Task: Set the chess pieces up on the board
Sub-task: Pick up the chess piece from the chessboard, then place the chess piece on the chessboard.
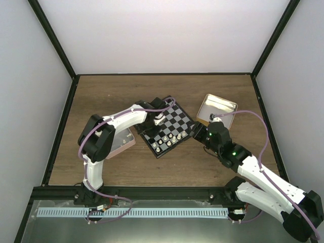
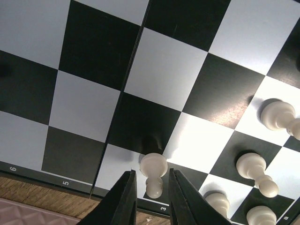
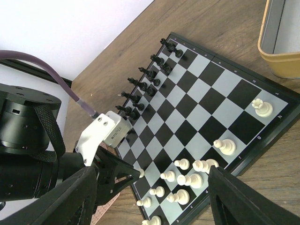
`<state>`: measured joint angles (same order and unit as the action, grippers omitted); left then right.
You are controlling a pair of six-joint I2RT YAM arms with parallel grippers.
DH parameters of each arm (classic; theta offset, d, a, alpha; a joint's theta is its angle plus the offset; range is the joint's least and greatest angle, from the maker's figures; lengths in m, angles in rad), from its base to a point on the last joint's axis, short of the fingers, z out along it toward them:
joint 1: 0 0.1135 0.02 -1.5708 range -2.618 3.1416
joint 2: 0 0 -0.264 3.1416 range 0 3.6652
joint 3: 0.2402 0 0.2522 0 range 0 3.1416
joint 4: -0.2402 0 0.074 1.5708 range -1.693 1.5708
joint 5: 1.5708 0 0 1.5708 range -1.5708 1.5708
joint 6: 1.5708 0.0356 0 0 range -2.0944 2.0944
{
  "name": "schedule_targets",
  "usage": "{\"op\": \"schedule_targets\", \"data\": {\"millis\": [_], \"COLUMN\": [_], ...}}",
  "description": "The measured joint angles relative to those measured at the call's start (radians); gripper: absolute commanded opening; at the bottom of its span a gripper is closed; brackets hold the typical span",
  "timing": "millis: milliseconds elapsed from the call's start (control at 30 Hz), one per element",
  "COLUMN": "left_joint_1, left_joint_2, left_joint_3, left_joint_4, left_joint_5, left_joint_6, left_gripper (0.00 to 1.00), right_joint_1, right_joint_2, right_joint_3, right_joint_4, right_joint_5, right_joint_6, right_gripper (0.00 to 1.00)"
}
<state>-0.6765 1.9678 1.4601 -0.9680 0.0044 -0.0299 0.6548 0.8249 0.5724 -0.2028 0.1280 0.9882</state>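
**Left hand at a pawn on the board's edge row**

Our left hand [image 2: 151, 182] has its fingers drawn in close on either side of one white pawn [image 2: 153, 166]. A sliver of gap seems to show on each side of the pawn's foot, so we cannot tell whether it is truly gripped or only flanked. The pawn stands upright on a pale square in the row beside the board's rim.

In our judgement, doing this step well means keeping the fingers level and centred on the pawn's lower half. Any lift or release should go straight up, so the small piece neither tips nor slides off its square. Other white pieces [image 2: 253, 166] stand near on the right, so we should not swing that way.

The board [image 1: 178, 117] lies at an angle on the wooden table [image 1: 101, 101], between a pink tin [image 1: 125, 143] and a gold tin [image 1: 218, 107]. Its checks are black and silvery-grey inside a thin black rim. The black pieces [image 3: 145, 80] line the far edge in two rows. The white ones are cream, tiny and mostly bunched at one corner, with two apart along the near edge.

Our right hand [image 3: 152, 187] hovers beside the board, fingers spread wide and holding nothing.
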Motion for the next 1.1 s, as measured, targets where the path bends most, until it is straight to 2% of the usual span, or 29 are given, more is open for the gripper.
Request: {"op": "schedule_targets", "data": {"millis": [200, 533, 667, 867, 1100], "left_joint_1": [0.000, -0.002, -0.017, -0.065, -0.125], "left_joint_2": [0.000, -0.001, 0.017, 0.139, 0.270], "left_joint_3": [0.000, 0.030, 0.138, 0.365, 0.455], "left_joint_4": [0.006, 0.016, 0.014, -0.003, -0.057], "left_joint_5": [0.000, 0.003, 0.012, 0.019, 0.020], "left_joint_6": [-0.003, -0.010, -0.018, -0.019, -0.019], "left_gripper": [0.04, 0.04, 0.04, 0.04, 0.04], "right_joint_1": [0.000, 0.000, 0.000, 0.000, 0.000], "right_joint_2": [0.000, -0.008, -0.050, -0.105, -0.121], "right_joint_3": [0.000, 0.000, 0.000, 0.000, 0.000], "right_joint_4": [0.000, -0.011, -0.031, -0.061, -0.083], "right_joint_5": [0.000, 0.017, 0.050, 0.093, 0.112], "right_joint_6": [0.000, 0.000, 0.000, -0.001, -0.001], "right_gripper": [0.67, 0.67, 0.66, 0.66, 0.67]}}
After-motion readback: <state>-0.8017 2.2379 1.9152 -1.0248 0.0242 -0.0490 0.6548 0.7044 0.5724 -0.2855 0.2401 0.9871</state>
